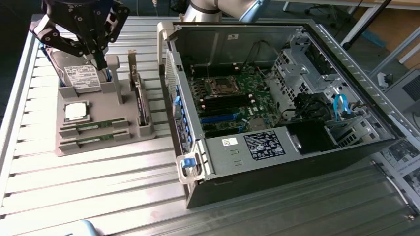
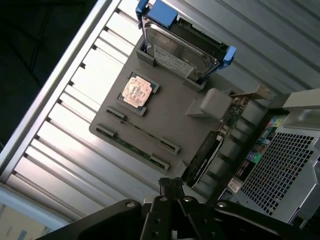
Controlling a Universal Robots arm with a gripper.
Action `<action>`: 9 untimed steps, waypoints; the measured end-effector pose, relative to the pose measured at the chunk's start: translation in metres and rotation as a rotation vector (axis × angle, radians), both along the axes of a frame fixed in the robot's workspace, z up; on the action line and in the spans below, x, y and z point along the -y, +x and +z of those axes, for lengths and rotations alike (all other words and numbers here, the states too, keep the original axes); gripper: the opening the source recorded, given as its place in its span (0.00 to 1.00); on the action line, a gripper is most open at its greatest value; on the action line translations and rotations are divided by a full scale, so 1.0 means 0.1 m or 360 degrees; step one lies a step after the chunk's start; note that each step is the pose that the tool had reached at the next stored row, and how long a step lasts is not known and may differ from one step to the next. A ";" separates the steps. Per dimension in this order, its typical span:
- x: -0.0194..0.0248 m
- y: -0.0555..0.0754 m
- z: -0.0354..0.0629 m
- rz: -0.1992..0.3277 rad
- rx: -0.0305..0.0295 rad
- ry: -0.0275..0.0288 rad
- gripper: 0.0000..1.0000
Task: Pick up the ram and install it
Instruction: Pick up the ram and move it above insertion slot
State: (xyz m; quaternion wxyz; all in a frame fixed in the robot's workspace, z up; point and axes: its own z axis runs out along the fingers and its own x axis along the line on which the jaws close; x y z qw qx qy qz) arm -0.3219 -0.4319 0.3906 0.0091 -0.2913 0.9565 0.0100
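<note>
Slatted table [image 1: 98,191]: nearest the exterior camera; ribbed bare metal, bright with glare.
Gripper [image 1: 100,60]: at the exterior view's far left, hanging high near the ram end of the holder; black linkage fingers pressed together with nothing between them.
Hard drive [image 1: 82,73]: at the far end of the holder; a flat metal slab with a white label, standing tilted in its cradle.
Holder [image 1: 98,150]: matte grey moulded plastic, with a shaped recess for each part.
Processor [image 1: 76,111]: a square silver lid lying flat, nearer than the drive.
Ram [image 1: 98,126]: a thin green stick lying lengthwise in end cradles at the near part of the holder, well below the gripper; in the wrist view it is a slim dark strip [image 2: 142,131].
Twin stick [image 1: 97,139]: identical and parallel, just nearer.
Step in hand: by my judgement, the approach to the ram. It looks best gripped mid-length across its thin faces, with the fingers square to the stick and clear of the twin, then lifted straight up so the ends leave the cradles evenly.
Expansion card [image 1: 139,103]: upright on edge at the holder's right side, dark with a metal bracket.
Case [image 1: 262,182]: to the right, lying open; grey sheet steel with perforated panels and blue latches.
Motherboard [image 1: 243,91]: green, crowded with parts, with long black and blue slots; I cannot tell which take the ram.
</note>
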 end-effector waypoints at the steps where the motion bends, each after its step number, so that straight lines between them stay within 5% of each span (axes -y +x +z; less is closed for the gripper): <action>1: 0.000 0.00 0.000 0.0008 0.00000 -0.00001 0.11; 9: 0.000 0.00 0.000 0.0082 0.00002 -0.00017 0.11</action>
